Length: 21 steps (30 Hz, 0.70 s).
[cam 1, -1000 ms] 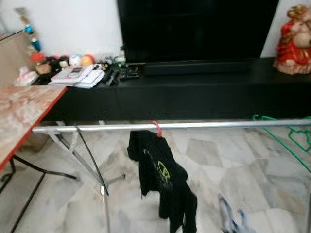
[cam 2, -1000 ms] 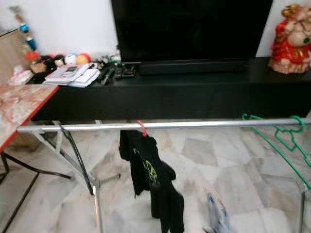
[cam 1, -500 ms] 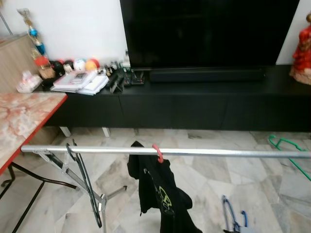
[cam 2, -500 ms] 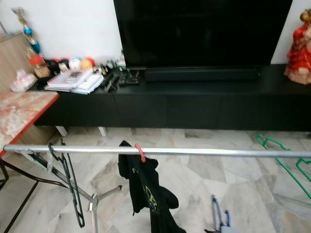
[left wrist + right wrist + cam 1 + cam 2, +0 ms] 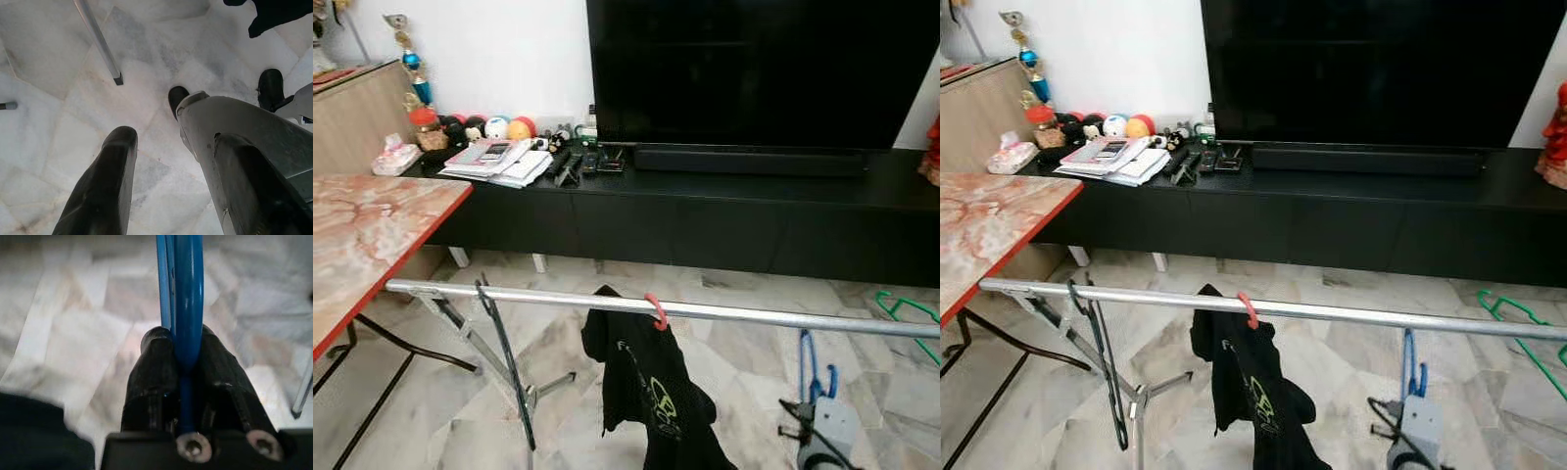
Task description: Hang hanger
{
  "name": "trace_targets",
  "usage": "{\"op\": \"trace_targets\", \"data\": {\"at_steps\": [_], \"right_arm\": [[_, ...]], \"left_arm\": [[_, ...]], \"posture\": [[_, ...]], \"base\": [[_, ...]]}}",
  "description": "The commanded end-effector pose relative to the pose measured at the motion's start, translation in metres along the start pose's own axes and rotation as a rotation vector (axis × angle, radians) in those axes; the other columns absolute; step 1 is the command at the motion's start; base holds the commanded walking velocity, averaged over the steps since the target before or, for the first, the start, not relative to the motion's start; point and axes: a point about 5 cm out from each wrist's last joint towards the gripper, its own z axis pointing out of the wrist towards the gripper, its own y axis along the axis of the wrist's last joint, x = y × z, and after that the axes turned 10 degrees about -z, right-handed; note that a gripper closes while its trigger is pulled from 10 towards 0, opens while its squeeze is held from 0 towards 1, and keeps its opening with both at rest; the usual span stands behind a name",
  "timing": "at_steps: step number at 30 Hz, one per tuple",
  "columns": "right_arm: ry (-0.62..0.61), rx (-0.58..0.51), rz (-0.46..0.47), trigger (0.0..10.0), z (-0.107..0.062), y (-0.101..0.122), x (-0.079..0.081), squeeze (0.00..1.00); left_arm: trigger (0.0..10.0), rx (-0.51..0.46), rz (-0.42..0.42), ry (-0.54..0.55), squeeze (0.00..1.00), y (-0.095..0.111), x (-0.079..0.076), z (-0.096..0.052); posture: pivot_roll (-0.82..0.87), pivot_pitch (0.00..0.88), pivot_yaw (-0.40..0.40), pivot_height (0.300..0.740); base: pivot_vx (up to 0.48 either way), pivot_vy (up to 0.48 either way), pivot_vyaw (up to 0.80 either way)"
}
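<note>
My right gripper (image 5: 186,345) is shut on a blue hanger (image 5: 188,293). In the eye views the blue hanger (image 5: 808,367) stands upright in the right gripper (image 5: 811,409), its top just under the silver rail (image 5: 724,313) of a drying rack, right of centre. A black shirt (image 5: 651,392) hangs from the rail on a red hanger (image 5: 658,311). A bare black hanger (image 5: 504,362) hangs near the rail's left end. My left gripper (image 5: 176,139) hangs open over the marble floor, holding nothing.
Green hangers (image 5: 906,308) sit at the rail's far right. A marble-topped table with a red edge (image 5: 362,235) stands on the left. Behind the rack runs a long black TV console (image 5: 705,211) with books and small items. The rack's legs (image 5: 480,343) splay below on the left.
The camera has shifted. My right gripper has moved the blue hanger, mostly level and slightly up, to just under the rail.
</note>
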Motion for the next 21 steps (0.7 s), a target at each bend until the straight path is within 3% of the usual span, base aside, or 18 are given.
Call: {"op": "trace_targets", "data": {"at_steps": [1, 11, 21], "right_arm": [[-0.036, -0.053, 0.026, 10.0, 0.001, 0.008, -0.003, 0.0], [-0.122, -0.15, 0.088, 10.0, -0.006, 0.013, -0.003, 0.0], [-0.125, -0.257, 0.062, 10.0, -0.009, 0.025, 0.002, 0.0]], "left_arm": [[10.0, 0.012, -0.008, 0.006, 0.0, -0.003, 0.001, 0.0], [10.0, 0.013, -0.006, 0.003, 0.0, -0.003, 0.0, 0.0], [10.0, 0.012, -0.004, 0.004, 0.0, -0.002, 0.0, 0.0]], "posture": [[0.05, 0.042, 0.011, 0.74], [0.05, 0.047, 0.008, 0.74], [0.05, 0.046, 0.009, 0.74]], "base": [[0.0, 0.0, 0.0], [0.0, 0.0, 0.0], [0.0, 0.0, 0.0]]}}
